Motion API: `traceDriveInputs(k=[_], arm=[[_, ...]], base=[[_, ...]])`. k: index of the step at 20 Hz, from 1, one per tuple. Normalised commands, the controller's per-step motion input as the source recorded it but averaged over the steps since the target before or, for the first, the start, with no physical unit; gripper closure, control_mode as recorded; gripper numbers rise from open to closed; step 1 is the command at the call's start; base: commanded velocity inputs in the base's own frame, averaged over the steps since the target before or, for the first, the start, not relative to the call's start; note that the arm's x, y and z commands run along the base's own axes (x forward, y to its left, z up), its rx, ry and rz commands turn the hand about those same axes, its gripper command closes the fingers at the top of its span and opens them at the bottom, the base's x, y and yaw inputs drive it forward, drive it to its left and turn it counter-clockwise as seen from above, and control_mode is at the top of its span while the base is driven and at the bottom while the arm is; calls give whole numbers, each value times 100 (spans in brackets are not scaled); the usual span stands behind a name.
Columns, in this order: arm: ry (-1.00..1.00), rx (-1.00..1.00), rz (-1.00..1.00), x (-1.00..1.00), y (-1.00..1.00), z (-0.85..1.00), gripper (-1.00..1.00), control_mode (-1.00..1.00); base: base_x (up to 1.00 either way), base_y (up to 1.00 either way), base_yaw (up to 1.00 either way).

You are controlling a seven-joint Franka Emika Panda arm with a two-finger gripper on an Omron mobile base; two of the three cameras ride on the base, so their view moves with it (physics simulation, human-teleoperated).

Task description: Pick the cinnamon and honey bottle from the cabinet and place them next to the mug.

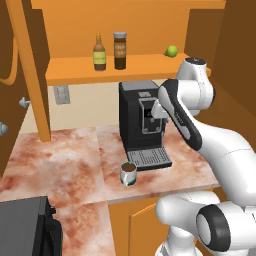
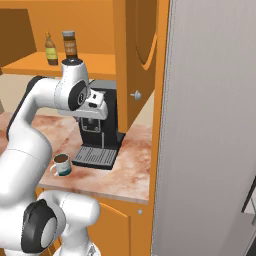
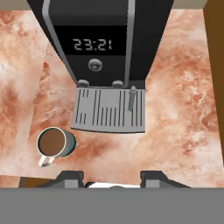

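On the cabinet (image 1: 150, 67) shelf, honey bottle (image 1: 99, 52) and cinnamon (image 1: 120, 50) stand upright, fingers (image 3: 70, 177) apart, holding nothing.

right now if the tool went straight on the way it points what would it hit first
Most likely the bare marble counter just in front of the coffee machine's drip tray, with the mug off to one side. Depth is hard to judge, so the tray's front edge is possible.

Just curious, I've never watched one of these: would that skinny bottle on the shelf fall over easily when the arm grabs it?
Probably yes: the honey bottle is tall and slim on a small base, so a sideways nudge may tip it. It stands close beside the cinnamon jar, which it could knock. It looks rigid, so it shouldn't squash.
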Motion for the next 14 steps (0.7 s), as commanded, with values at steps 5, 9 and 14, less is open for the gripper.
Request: traceDriveInputs(k=[5,9,14], arm=[[-1,0,0,0,0,-2,-100,-100],[-4,0,0,0,1,-18,-100,-100],[-19,0,2,-5,0,0,-100,-100]], base=[[0,0,0],[0,0,0],[0,0,0]])
